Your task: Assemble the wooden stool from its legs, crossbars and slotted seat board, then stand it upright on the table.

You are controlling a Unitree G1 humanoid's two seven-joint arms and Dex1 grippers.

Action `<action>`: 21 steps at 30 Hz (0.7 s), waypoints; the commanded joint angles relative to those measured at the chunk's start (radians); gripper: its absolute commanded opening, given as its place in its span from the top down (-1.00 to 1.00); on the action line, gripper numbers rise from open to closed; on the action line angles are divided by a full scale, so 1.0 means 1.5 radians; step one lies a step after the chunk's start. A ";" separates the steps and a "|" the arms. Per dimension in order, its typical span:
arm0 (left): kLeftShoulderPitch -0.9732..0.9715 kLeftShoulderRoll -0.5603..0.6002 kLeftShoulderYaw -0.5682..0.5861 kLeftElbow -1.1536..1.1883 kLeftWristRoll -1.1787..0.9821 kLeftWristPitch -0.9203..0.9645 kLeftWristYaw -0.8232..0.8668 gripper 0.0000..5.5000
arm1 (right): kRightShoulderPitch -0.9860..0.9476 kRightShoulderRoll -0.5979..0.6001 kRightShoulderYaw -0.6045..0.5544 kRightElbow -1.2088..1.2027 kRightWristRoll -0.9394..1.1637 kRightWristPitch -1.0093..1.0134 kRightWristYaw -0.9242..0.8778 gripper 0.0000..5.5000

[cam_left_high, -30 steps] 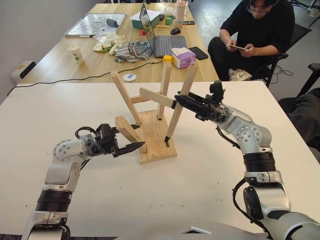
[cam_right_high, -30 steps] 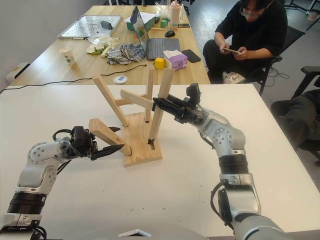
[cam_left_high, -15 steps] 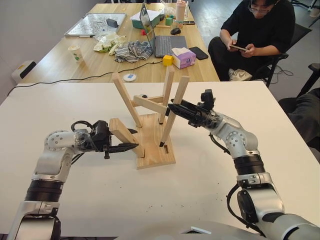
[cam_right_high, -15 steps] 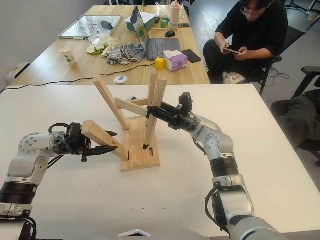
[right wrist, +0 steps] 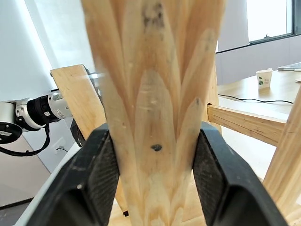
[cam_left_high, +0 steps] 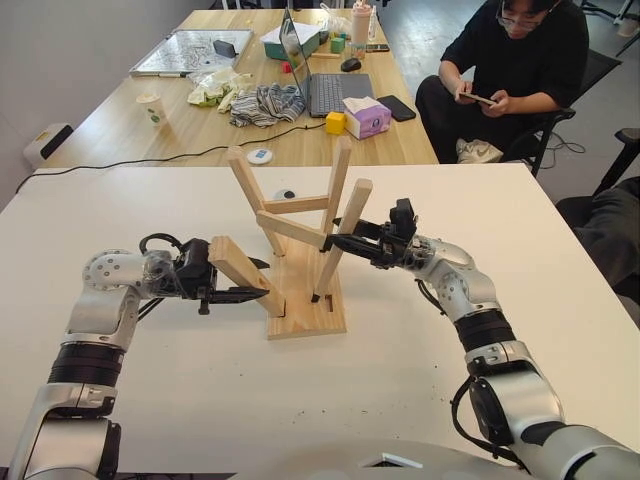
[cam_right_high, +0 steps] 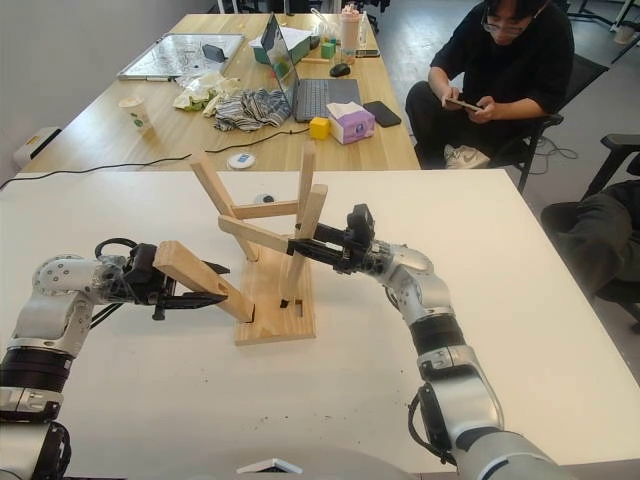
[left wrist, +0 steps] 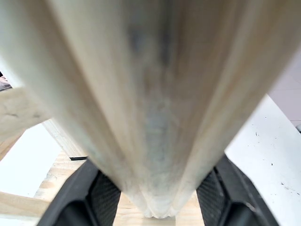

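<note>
Left eye view | stool (cam_left_high: 295, 228) inverted | legs (cam_left_high: 337, 185) pt. upward | seat board (cam_left_high: 305, 318) flat

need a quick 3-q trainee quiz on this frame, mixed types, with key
1. True or false: the seat board stands upright on the table.
2. The left gripper is shut on: A) a tilted leg B) a hammer C) nothing.
3. What does the right gripper clamp?
Key: 1 false, it lies flat, legs pointing up. 2 A. 3 the right-side leg.
</note>
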 commanded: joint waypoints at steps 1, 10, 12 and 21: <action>0.013 0.010 -0.011 0.005 0.040 -0.003 0.006 0.27 | 0.031 -0.094 0.045 0.012 -0.075 0.032 0.057 0.26; 0.028 0.002 -0.010 -0.002 0.044 -0.010 0.026 0.27 | 0.017 -0.185 0.071 -0.006 -0.089 0.037 0.134 0.26; 0.031 0.002 -0.010 -0.003 0.043 -0.011 0.028 0.27 | 0.010 -0.193 0.071 0.002 -0.100 0.014 0.132 0.26; 0.033 -0.002 -0.012 -0.013 0.038 -0.008 0.034 0.27 | -0.011 -0.186 0.103 0.055 -0.145 -0.071 0.107 0.26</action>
